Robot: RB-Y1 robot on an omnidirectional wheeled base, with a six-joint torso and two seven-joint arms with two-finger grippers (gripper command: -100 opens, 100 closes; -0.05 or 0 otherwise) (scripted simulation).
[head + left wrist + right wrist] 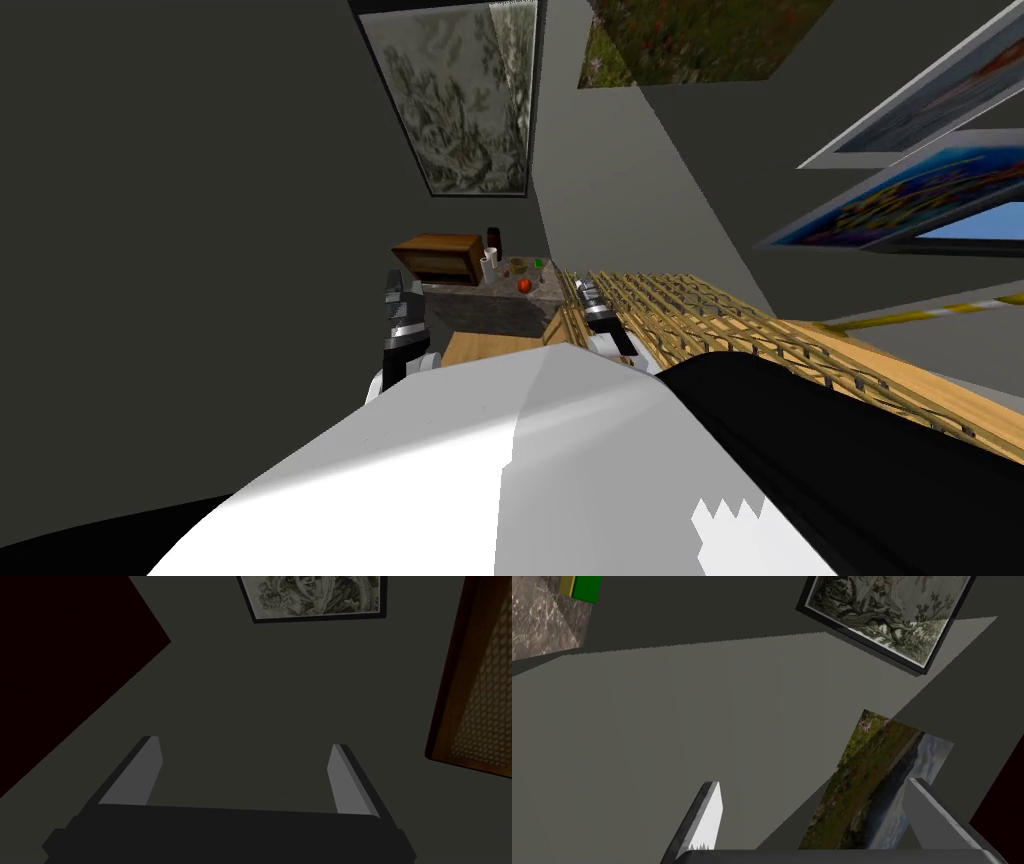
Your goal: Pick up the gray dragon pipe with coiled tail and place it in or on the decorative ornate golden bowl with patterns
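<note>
Marble table (490,312) holds red ball (524,285) and white cup (486,270).

The table (490,305) is marbled grey-brown stone with pale veins. The ball (524,285) is orange-red, the block (538,263) is bright green with a yellow side, the cups (488,266) are white, the bottle (493,238) is dark red and the bowl (517,266) is dull gold. The box (437,258) is warm brown wood. The lattice screen (700,310) is pale tan and criss-crossed. The wall print (465,90) shows grey-green trees in a black frame. The left pincer (246,742) and right pincer (813,782) are light grey blades on dark bodies.
</note>
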